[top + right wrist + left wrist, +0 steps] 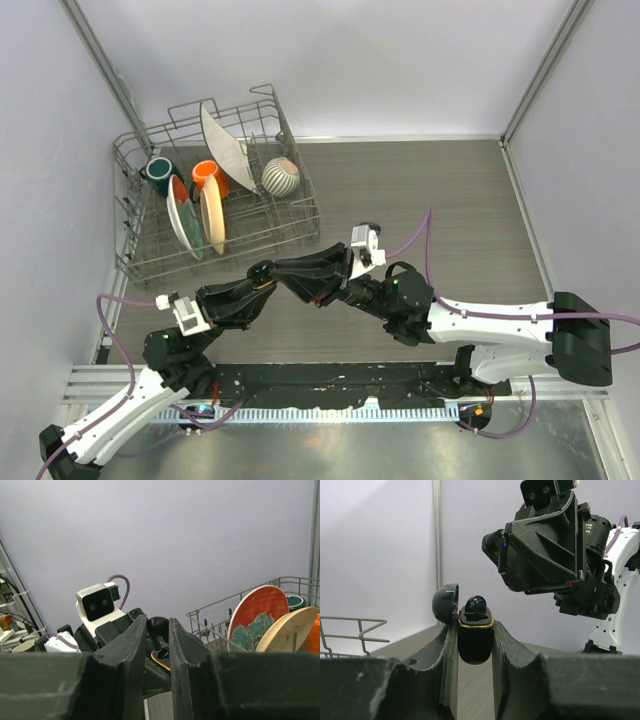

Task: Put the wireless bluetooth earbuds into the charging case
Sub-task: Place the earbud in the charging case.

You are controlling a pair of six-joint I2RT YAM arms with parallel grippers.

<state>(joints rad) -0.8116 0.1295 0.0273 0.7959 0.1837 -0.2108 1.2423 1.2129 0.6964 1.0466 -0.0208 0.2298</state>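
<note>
In the left wrist view my left gripper (475, 626) is shut on the black, gold-rimmed charging case (475, 642) and holds it upright above the table. Its lid (445, 602) is swung open to the left. One glossy black earbud (476, 603) sits in the case. My right gripper (501, 550) hangs above and to the right of the case, shut on a second earbud (493, 541). The right wrist view shows that earbud (160, 624) pinched between the fingers, stem down, just above the case's gold rim (160, 661). From the top, both grippers (268, 275) (322, 272) meet at mid-table.
A wire dish rack (222, 254) stands at the back left, holding plates, two cups and a striped bowl (281, 176). Its wires also show in the wrist views (210, 625) (350, 630). Grey walls close in the wood-grain table (440, 200).
</note>
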